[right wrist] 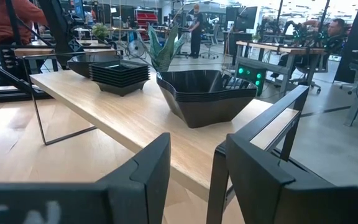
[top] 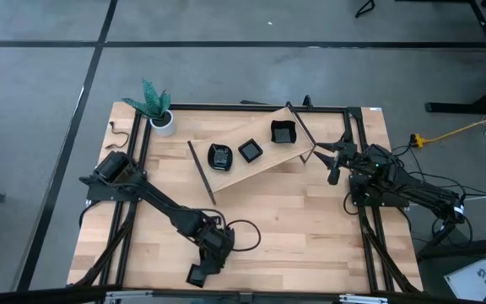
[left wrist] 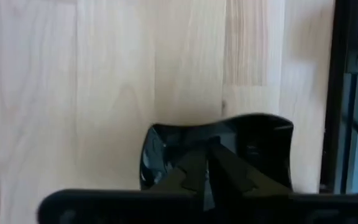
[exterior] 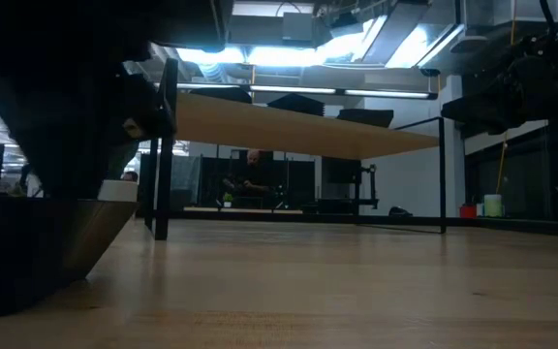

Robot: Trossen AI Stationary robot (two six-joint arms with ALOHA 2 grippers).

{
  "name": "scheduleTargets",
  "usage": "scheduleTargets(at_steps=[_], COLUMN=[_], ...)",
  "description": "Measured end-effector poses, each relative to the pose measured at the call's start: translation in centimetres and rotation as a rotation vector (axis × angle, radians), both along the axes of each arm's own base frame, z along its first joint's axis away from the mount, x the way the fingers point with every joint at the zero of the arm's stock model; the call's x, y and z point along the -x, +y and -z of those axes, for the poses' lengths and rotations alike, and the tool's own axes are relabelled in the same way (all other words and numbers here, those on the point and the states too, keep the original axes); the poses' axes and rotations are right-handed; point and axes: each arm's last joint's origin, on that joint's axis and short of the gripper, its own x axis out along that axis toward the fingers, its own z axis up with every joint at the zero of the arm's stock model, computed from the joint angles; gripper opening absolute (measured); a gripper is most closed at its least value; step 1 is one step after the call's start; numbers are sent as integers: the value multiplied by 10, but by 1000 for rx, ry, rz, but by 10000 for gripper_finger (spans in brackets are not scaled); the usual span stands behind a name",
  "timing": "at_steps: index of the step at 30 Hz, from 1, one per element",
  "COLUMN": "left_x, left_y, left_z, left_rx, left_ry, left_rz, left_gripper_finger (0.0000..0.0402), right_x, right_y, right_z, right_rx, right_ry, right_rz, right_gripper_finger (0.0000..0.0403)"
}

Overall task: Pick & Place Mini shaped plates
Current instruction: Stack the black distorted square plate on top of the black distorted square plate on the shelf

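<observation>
One mini shaped plate, glossy black with a wavy rim, lies near the table's front edge, left of centre. My left gripper comes down on it with its fingers closed together. In the low view the plate is the big dark shape at the left. More black plates sit in three stacks on a raised wooden shelf. My right gripper waits open at the shelf's right end, touching nothing. My left gripper has its two fingers closed on each other inside the plate's opening, slanting down from above. The plate's bottom rests on the table top, roughly level.
A white pot with a green plant stands at the far left corner. The shelf stands on thin black legs across the table's far half. A black frame rail runs close beside the plate. Bare wood lies to the right of the left arm.
</observation>
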Motion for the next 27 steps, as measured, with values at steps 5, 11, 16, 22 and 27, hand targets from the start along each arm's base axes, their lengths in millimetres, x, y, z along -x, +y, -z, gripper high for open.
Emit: scheduleTargets(at_steps=[5, 11, 16, 22, 27], left_x=[-6, -17, -24, -31, -41], left_y=[4, 11, 21, 31, 43], left_z=[3, 9, 5, 3, 0], left_rx=[-8, -28, -78, -124, -214], left_ry=[-27, -92, -144, -197, -280], left_rz=[24, 116, 134, 145, 123], left_gripper_finger=[4, 3, 2, 2, 3], right_x=[0, 0, 0, 0, 0], right_y=[0, 0, 0, 0, 0], right_z=[0, 0, 0, 0, 0], right_rx=[0, 0, 0, 0, 0], right_ry=[0, 1, 1, 0, 0], right_rz=[0, 1, 1, 0, 0], right_gripper_finger=[154, 154, 154, 154, 154])
